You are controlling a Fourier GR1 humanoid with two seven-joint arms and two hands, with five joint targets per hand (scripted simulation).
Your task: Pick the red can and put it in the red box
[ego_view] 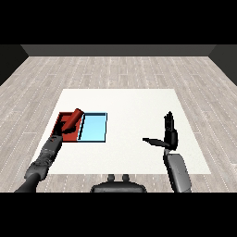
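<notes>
Red can (74, 118) tilts up-right over red tray (59, 121), left hand (65, 127) curled round it.

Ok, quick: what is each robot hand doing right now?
Left robot hand: closed round the red can, over the red tray.
Right robot hand: open, holding nothing.

White table (134, 99), pale grey wood-plank floor (115, 69) all around, dark wall (118, 50) behind

Two grey forearms — each ending in a black hand (169, 132), slender-fingered.
</notes>
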